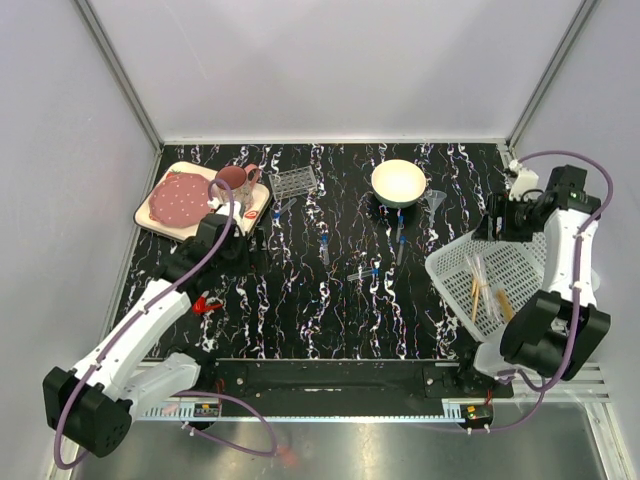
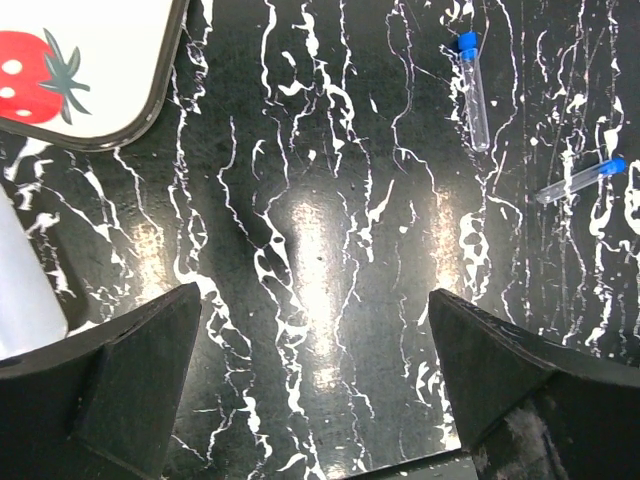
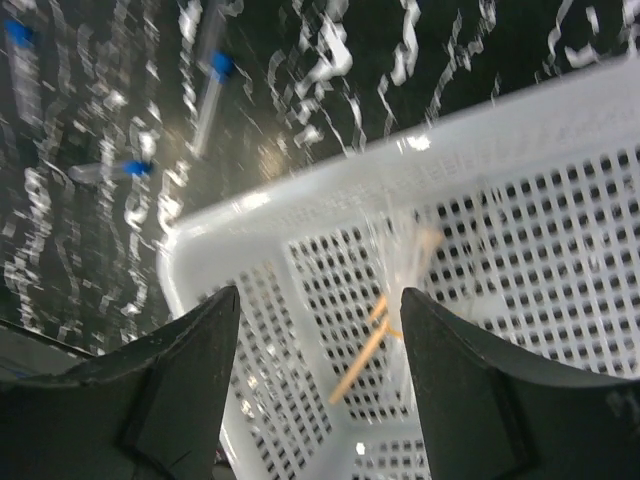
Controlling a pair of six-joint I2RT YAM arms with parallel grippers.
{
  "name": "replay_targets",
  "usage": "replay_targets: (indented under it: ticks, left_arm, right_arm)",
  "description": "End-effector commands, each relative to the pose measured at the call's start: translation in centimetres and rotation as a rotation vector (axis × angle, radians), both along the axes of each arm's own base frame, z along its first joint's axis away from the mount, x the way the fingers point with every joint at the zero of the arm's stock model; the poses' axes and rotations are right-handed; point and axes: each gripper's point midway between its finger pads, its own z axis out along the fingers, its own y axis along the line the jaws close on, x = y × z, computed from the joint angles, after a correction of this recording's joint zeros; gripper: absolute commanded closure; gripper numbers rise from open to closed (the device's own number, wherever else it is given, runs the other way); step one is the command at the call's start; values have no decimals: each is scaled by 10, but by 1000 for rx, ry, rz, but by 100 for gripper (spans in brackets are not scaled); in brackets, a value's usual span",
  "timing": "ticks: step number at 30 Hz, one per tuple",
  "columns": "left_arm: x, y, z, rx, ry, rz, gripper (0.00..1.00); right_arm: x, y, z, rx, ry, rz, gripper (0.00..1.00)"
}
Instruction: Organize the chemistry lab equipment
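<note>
Several thin blue-capped tubes [image 1: 325, 248] lie loose mid-table; two show in the left wrist view [image 2: 473, 90], others in the right wrist view [image 3: 208, 100]. A clear funnel [image 1: 435, 200] sits right of the cream bowl. Tan wooden sticks [image 1: 476, 295] and clear pipettes [image 1: 475, 268] lie in the white basket [image 1: 530, 262]; the sticks also show, blurred, in the right wrist view [image 3: 375, 340]. A small red-tipped piece [image 1: 207, 303] lies beside the left arm. My left gripper [image 1: 255, 243] [image 2: 315, 300] is open and empty over bare table. My right gripper [image 1: 492, 228] [image 3: 320, 295] is open and empty above the basket's far left corner.
A clear tube rack [image 1: 293, 182] stands at the back. The cream bowl [image 1: 398, 182] is behind the tubes. A pink mug [image 1: 232, 180] and dotted plate [image 1: 180, 198] sit on a cream tray [image 2: 150, 90] at the back left. The basket wall [image 3: 300, 200] lies under my right gripper.
</note>
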Motion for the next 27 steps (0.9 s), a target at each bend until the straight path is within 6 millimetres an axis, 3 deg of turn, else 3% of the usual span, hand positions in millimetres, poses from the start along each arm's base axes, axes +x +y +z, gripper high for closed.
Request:
replay_targets:
  ticks: [1,2,4,6,7,8,10,11,13,14,18,27]
  left_arm:
    - [9,-16,13,-113,-13,12,1]
    - [10,-16,14,-116,-12,17,1]
    - [11,-16,15,-136,-9,37,1]
    - [9,-20,16,-167,1,34,1]
    - [9,-20,16,-172,2,38,1]
    - [9,-21,17,-178,3,41,1]
    - [9,-20,16,-189,8,57,1]
    - [9,-20,15,-192,13,62,1]
    - [9,-19,14,-199,17,76,1]
    - [9,-19,14,-204,17,82,1]
    - [10,-17,11,-208,29,105,1]
    - [15,-19,10,-212,43,105,1]
  right_arm:
    - [45,22,33,192,-109,18,28]
    - [55,28,25,230,-72,10,28]
    - [76,34,29,242,-84,21,28]
    - [96,49,15,256,-43,30,28]
    - [109,50,18,244,-55,23,28]
    - [121,60,1,261,7,7,28]
    - [143,57,-2,225,22,-36,26]
    - [152,57,-22,224,79,-65,26]
    - [166,58,-28,188,91,-73,25]
    - [171,58,-42,181,120,-83,25]
    - [187,52,-66,79,151,-120,28]
    - [189,63,-109,72,232,-121,36]
